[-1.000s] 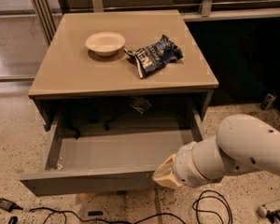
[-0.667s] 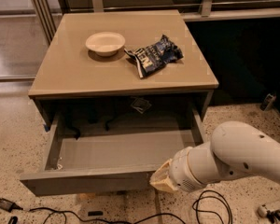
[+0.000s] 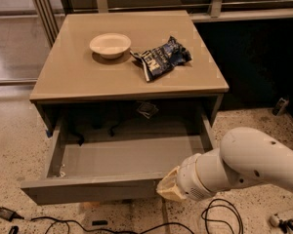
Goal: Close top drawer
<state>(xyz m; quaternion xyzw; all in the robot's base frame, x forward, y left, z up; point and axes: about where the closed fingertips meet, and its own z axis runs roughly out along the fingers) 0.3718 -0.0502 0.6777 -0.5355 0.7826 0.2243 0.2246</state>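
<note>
- Top drawer: pulled well out beneath the worktop, grey inside exposed.
- Pincer: at the drawer's front board, near its right end; whether spread or pressed together cannot be told.
- On the worktop: bowl beside a crumpled snack bag.

The gripper, seen as pale tan on a white arm, is held at the grey front of the top drawer (grey inside too). Beyond the jaws, a cream bowl and a dark blue, white-lettered bag are set on the beige cabinet top; below the jaws, the floor is speckled.
</note>
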